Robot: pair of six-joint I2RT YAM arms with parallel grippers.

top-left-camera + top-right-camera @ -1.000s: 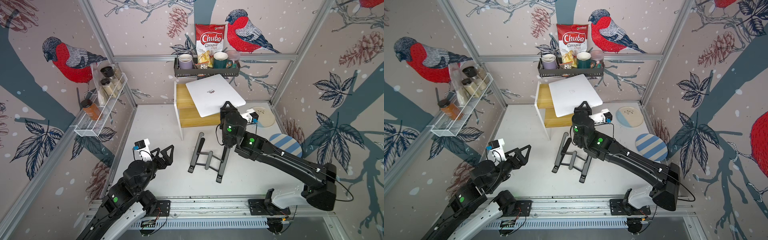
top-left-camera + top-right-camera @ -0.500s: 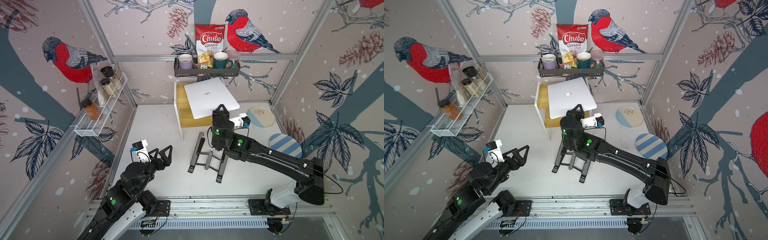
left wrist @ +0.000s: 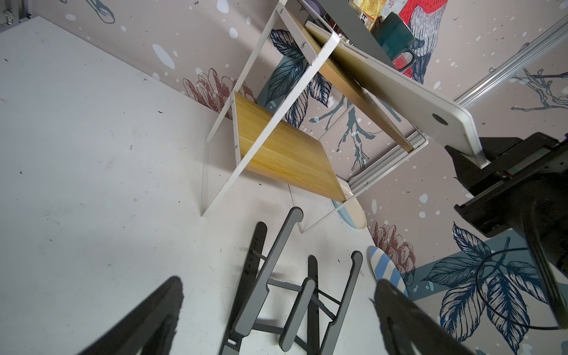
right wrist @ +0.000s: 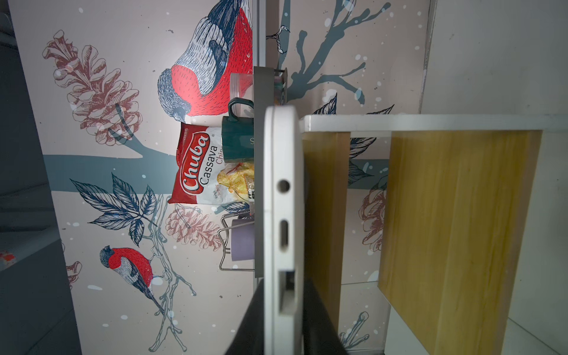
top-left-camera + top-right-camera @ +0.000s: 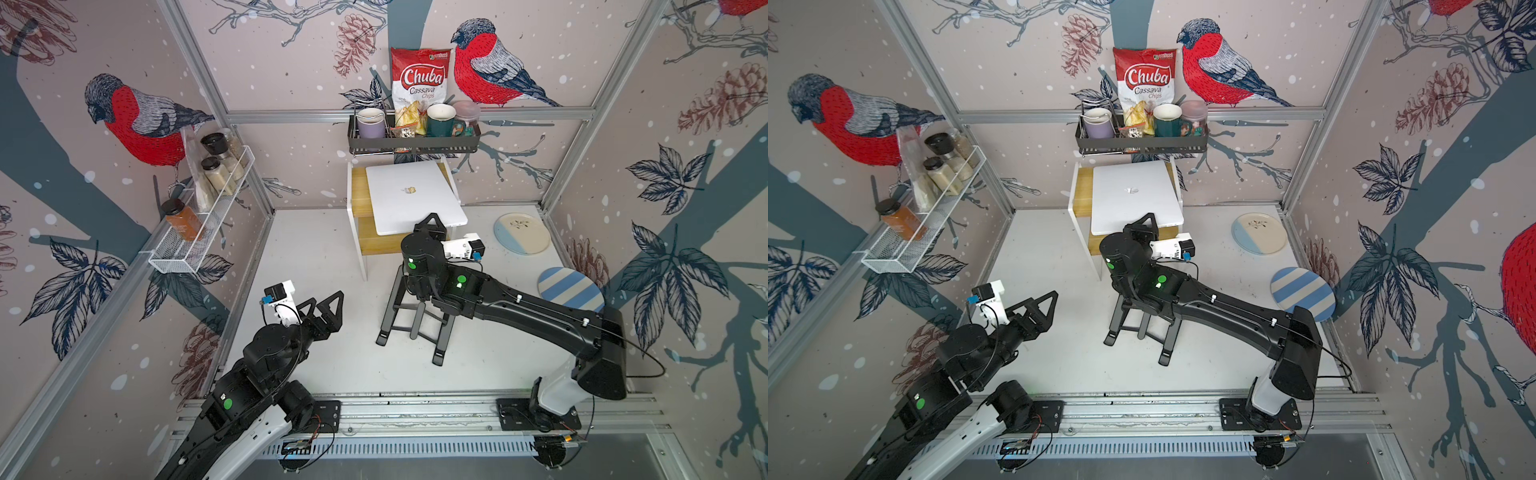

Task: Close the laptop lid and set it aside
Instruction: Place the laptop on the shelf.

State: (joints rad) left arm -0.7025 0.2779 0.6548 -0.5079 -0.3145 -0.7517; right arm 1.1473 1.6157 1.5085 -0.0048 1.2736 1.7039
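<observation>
Since a second ago my right arm has swung to my left and the laptop (image 5: pixel 413 203) has turned with it. It was skewed, with a corner hanging off the right side of the shelf (image 5: pixel 357 195). Now it sits nearly square on the top board.

The lid (image 5: pixel 1133 178) is down, logo up. The laptop's front edge overhangs the board toward me.

The right gripper (image 5: pixel 433 222) is on that edge, right of its middle. Its jaws are narrow, with one of the fingers (image 4: pixel 252 316) on the lid side and the other under the base. I see no gap in the right wrist view, so I read it as gripping the laptop.

The left gripper (image 5: pixel 326 301) has barely shifted. It hangs over the table (image 5: pixel 311 257) on my left, jaws wide and nothing between them, well apart from the laptop.

The black folding stand (image 5: pixel 415 328) lies on the table in front of the shelf, partly under my right arm.
</observation>
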